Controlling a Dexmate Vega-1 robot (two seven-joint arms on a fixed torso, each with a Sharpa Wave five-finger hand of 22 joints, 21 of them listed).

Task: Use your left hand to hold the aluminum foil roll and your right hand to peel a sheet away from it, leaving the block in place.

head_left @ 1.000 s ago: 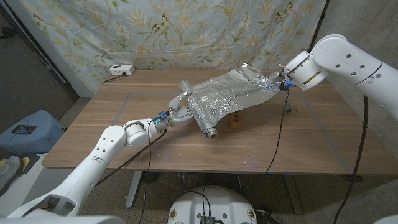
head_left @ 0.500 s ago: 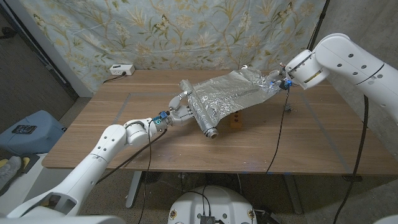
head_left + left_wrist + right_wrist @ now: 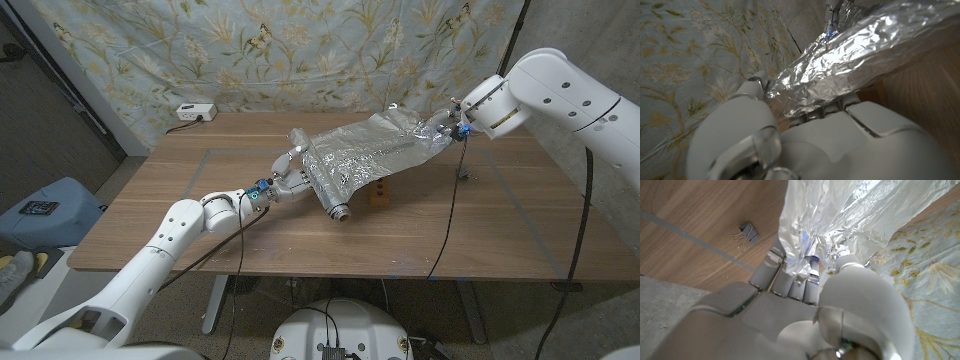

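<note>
The aluminum foil roll (image 3: 322, 185) is held slantwise above the table's middle, a crinkled sheet (image 3: 375, 148) stretched from it up toward the far right. My left hand (image 3: 287, 178) grips the roll from its left side; in the left wrist view the fingers (image 3: 752, 87) curl round the foil roll (image 3: 850, 60). My right hand (image 3: 452, 130) pinches the sheet's far end above the table, and the right wrist view shows the foil sheet (image 3: 840, 215) bunched between its fingers (image 3: 790, 277). A small orange block (image 3: 380, 193) stands beside the roll under the sheet's edge.
A binder clip (image 3: 464, 177) lies on the table (image 3: 480, 240) right of the block, also the binder clip (image 3: 746, 232) in the right wrist view. A white power strip (image 3: 195, 112) sits at the far left corner. A floral curtain hangs behind.
My right hand has lifted the sheet's end slightly up and away to the far right. The roll, left hand and block have stayed put.
</note>
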